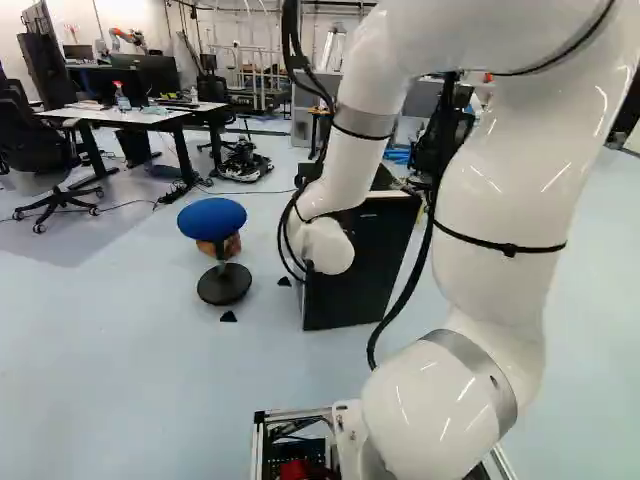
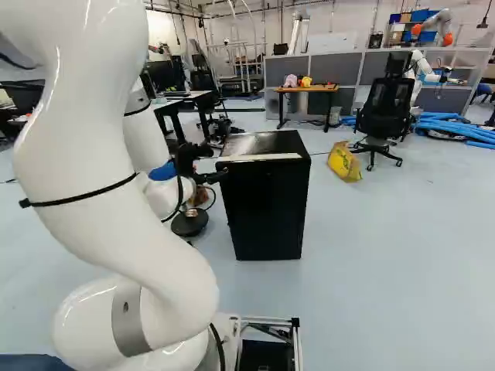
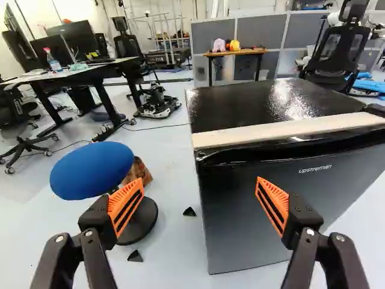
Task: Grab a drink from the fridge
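Observation:
In the right base view my gripper (image 2: pixel 207 176) is beside the upper left corner of a low black fridge (image 2: pixel 267 205). The wrist view shows the gripper (image 3: pixel 199 195) open, with nothing held between its orange pads. Ahead of it stands the dark front of the fridge (image 3: pixel 264 211), its door closed, with a pale strip (image 3: pixel 289 127) along the top front edge. One finger overlaps the fridge front in the picture; the other is over the floor and stool side. Whether either touches the fridge, I cannot tell. Any drink is hidden from view.
A stool with a blue seat (image 3: pixel 93 170) and dark round base stands beside the fridge. Behind are a desk (image 1: pixel 150 115), office chairs and a small wooden table (image 2: pixel 305 90). A yellow bag (image 2: pixel 344 161) lies beyond the fridge, and another robot (image 2: pixel 421 66) stands farther back.

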Robot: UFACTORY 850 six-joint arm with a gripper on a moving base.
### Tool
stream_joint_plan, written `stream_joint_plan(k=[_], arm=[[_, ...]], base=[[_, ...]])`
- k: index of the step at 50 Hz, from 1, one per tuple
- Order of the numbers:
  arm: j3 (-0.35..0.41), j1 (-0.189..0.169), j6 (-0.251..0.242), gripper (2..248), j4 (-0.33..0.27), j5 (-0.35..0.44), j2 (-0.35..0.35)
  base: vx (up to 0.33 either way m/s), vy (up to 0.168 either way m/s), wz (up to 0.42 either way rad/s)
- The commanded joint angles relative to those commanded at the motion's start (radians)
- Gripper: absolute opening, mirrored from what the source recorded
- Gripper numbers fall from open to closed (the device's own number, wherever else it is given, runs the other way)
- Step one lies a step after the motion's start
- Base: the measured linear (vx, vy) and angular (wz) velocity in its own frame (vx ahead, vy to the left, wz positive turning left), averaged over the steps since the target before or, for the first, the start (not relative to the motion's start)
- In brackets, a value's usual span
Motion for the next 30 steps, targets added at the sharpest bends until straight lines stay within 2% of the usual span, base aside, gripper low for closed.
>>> stream_joint_plan(k=[30], arm=[[-0.079,0.075,0.000,247,0.189,0.044,-0.141]], base=[[0.000,0.000,0.000]])
